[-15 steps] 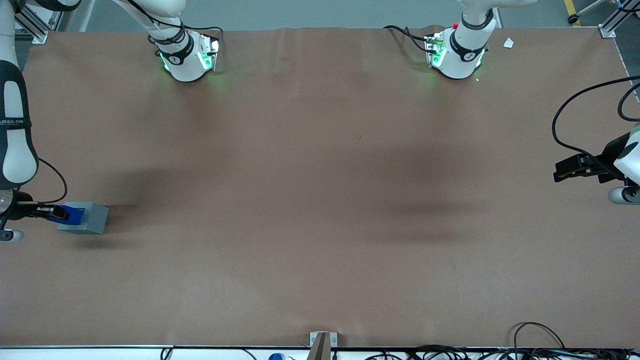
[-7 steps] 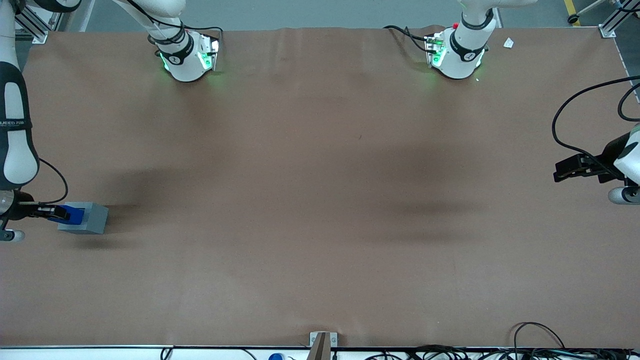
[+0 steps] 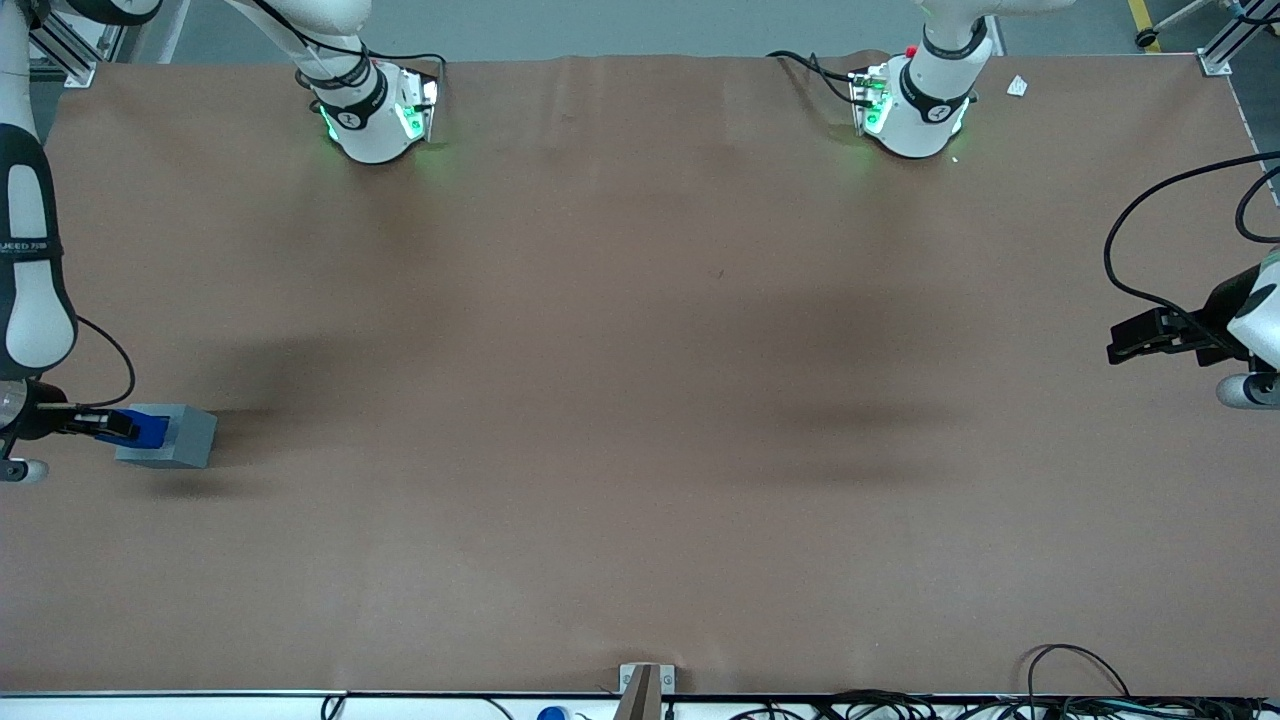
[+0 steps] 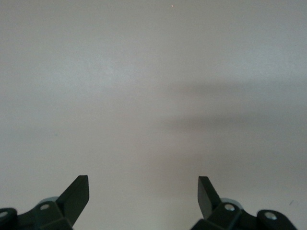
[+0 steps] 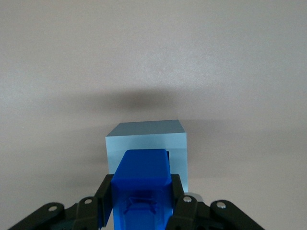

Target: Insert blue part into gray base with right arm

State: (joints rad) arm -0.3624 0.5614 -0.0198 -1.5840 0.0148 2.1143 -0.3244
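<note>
gripper [image 5: 142, 211]: clamped on the blue part, one black finger on each flank. It's out at the working arm's end of the table, roughly 9 o'clock on the table as the front camera shows it.

blue part [image 3: 148, 429]: held in the fingers, sitting over the gray base's top. In the wrist view its leading end covers the recess, and a dark sliver of recess edge shows along one side.

gray base [image 3: 172, 437]: held up above the brown table cover [image 3: 640, 400], on the blue part, well away from everything else. From the wrist cam it reads pale blue-gray [image 5: 146, 143].

key relation: from the gripper, the base lies dead ahead at 12 o'clock in the wrist view, and the blue part's long axis runs the same 6-to-12 line, so the two look squared up. I can't tell how deep the part is seated; the front view only shows blue overlapping gray.

nearer arm: the right arm [image 3: 35, 270], no contest. It hangs right over the base.

vs a second ago: the blue patch in the front view is unchanged against the gray block, and the arm link has stayed put in the frame. The base itself hasn't budged. I read that as the part staying still relative to the base.

my call: holding the blue part and base together, still, in the air. What's left is pressing straight along that axis, and any twist could jam a corner on the rim.
</note>
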